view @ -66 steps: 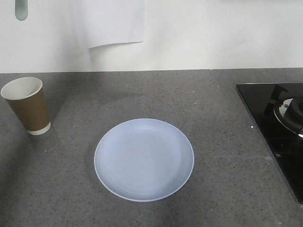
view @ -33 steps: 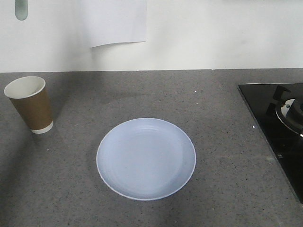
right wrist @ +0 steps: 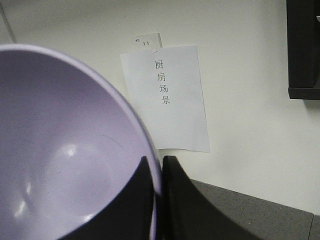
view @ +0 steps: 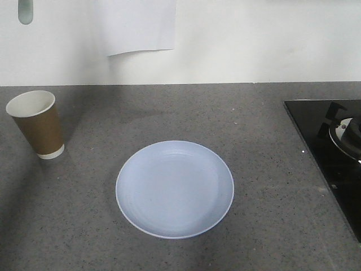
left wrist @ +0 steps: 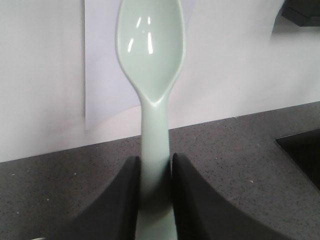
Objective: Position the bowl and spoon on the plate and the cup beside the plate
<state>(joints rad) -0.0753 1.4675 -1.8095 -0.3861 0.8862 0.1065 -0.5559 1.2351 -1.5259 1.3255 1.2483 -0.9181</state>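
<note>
plate [view: 175, 189] bare | left gripper [left wrist: 155, 182] clamps spoon [left wrist: 151, 60] | right gripper [right wrist: 157, 190] clamps bowl [right wrist: 60, 150] rim

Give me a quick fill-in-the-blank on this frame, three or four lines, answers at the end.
1. The left claw is shut on the handle of the ____.
2. The right claw grips the rim of the purple ____.
3. On the counter, the plate has ____ on it.
4. The brown cup stands upright to the ____ of the plate in the front view.

Answers: spoon; bowl; nothing; left
</note>
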